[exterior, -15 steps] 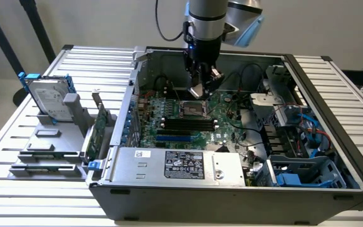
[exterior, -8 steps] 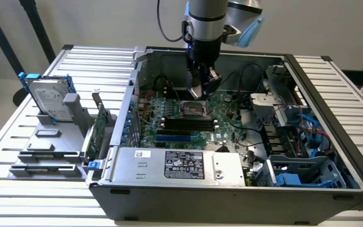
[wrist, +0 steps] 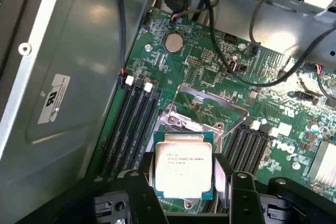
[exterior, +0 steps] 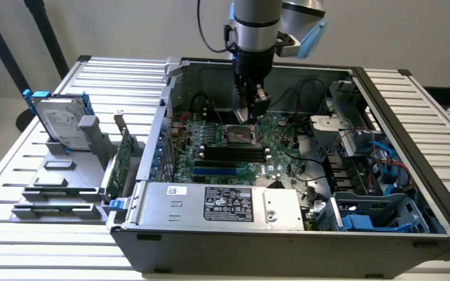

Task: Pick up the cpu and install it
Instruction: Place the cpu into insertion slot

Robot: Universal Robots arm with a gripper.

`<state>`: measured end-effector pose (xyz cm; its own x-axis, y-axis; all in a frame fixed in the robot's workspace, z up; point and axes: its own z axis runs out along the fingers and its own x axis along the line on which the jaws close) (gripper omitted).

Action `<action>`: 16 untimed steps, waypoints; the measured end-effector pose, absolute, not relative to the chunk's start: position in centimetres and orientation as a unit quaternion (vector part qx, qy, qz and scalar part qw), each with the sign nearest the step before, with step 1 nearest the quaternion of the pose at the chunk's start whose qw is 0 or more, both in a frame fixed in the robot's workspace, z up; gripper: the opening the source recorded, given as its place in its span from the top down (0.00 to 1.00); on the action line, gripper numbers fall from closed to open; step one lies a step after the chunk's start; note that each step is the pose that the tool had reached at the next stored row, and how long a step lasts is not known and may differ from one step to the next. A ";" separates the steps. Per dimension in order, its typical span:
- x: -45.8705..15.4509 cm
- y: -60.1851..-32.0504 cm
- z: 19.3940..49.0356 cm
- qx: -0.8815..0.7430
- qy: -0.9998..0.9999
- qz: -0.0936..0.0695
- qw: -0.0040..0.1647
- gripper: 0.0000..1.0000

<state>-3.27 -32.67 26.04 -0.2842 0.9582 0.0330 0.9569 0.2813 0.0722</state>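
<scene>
Now | tool (wrist: pixel 189 183) pinching cpu (wrist: pixel 184 163) by two opposite edges, over socket (wrist: pixel 181 121) on motherboard (wrist: pixel 210 72) | RAM slots (wrist: pixel 131 124) flank socket | black cables (wrist: pixel 247 72) cross board beyond | hard drive (exterior: pixel 57 120) on worktop (exterior: pixel 21 170), outside case (exterior: pixel 287 254).

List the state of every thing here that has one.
claw: shut on the cpu.
cpu: held over the socket, not seated.
socket: cover plate flipped open.
computer case: lying flat, side panel off.
hard drive: standing upright outside the case.
</scene>
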 end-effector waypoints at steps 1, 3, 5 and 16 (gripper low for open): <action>-3.3 -32.7 26.0 0.605 0.795 0.038 0.008 0.45; -3.3 -32.7 26.0 0.618 0.785 0.038 0.008 0.45; -3.3 -32.7 25.9 0.630 0.776 0.036 0.007 0.45; -3.4 -32.7 25.0 0.681 0.732 0.031 0.009 0.45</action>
